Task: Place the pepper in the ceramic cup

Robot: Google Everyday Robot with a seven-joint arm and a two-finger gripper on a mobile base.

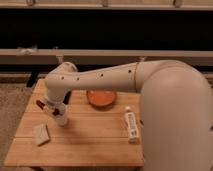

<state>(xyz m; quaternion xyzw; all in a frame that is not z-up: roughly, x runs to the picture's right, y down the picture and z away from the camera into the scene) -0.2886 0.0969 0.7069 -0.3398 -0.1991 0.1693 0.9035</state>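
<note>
My gripper (pixel 52 107) hangs at the left of the wooden table (pixel 90 145), at the end of the white arm that reaches in from the right. It is shut on the pepper (pixel 56 111), which shows only as a small dark reddish bit at the fingers. The white ceramic cup (pixel 61 119) stands directly under the gripper, and its rim is partly hidden by the fingers. The pepper is right at the cup's mouth.
A shallow orange bowl (pixel 101 98) sits at the table's middle back. A white bottle (pixel 131 125) lies on its side at the right. A pale rectangular block (pixel 41 134) lies at the front left. Behind the table runs a dark wall with a rail.
</note>
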